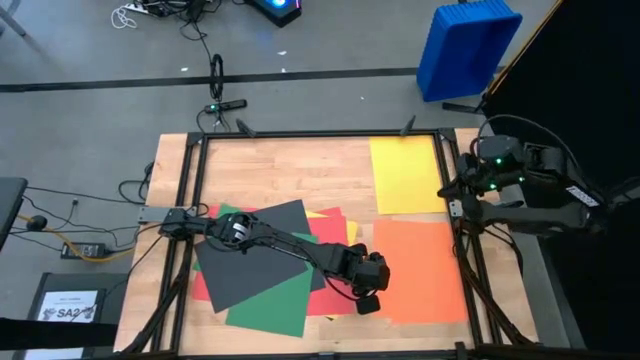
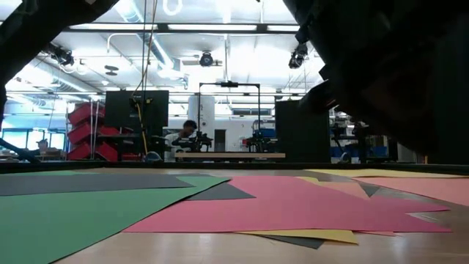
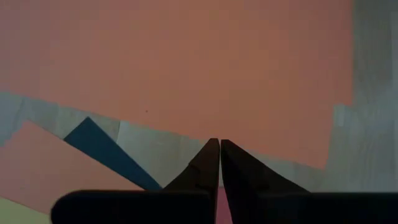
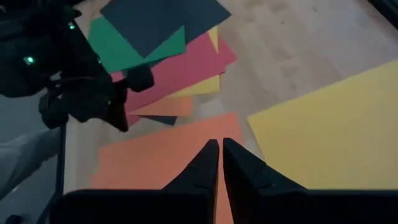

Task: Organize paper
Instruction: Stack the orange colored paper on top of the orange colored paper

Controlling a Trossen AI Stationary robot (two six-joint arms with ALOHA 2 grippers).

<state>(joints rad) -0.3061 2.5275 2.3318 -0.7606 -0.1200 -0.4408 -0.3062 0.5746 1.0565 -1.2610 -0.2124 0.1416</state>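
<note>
Wooden table [image 1: 300, 165]: coloured paper [image 1: 255, 270] sheets spread flat.

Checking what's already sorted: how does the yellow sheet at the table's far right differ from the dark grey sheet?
The yellow sheet lies alone, square to the table edges; the dark grey sheet tops a messy pile, rotated, with the left arm over it. Both lie flat.

Overlapping paper [image 1: 262, 270] pile left on the table [image 1: 300, 170], two separate sheets right.
</note>
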